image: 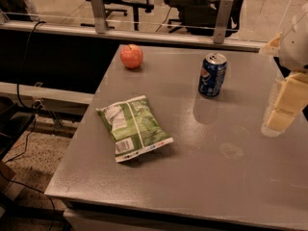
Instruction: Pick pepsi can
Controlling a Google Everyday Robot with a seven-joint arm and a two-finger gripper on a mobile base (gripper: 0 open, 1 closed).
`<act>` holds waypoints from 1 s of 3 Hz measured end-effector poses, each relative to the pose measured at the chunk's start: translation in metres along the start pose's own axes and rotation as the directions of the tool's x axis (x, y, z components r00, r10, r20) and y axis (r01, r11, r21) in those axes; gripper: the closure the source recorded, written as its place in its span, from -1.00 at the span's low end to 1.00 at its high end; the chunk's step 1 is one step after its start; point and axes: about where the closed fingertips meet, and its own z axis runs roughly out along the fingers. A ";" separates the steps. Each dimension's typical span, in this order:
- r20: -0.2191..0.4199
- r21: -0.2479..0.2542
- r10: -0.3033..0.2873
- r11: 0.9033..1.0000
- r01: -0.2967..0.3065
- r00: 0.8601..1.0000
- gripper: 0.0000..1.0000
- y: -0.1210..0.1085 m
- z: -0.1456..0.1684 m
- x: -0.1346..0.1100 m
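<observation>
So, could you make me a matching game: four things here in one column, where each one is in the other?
1. apple
2. can
3. chip bag
4. hand

a. lying flat, front left
b. far right, over the table
c. back left corner
d. upright, back middle

Pairs: 1-c, 2-d, 3-a, 4-b

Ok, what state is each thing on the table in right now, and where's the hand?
pepsi can: upright on the table, untouched.
apple: sitting near the far left corner.
chip bag: lying flat, left of centre.
hand: in the air at the right edge, apart from the pepsi can.
</observation>
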 end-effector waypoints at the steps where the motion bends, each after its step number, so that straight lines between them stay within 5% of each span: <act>1: 0.000 0.000 0.000 1.000 0.000 1.000 -1.00 0.000 0.000 0.000; 3: 0.097 0.037 0.012 0.999 -0.016 0.995 -1.00 -0.058 0.033 -0.010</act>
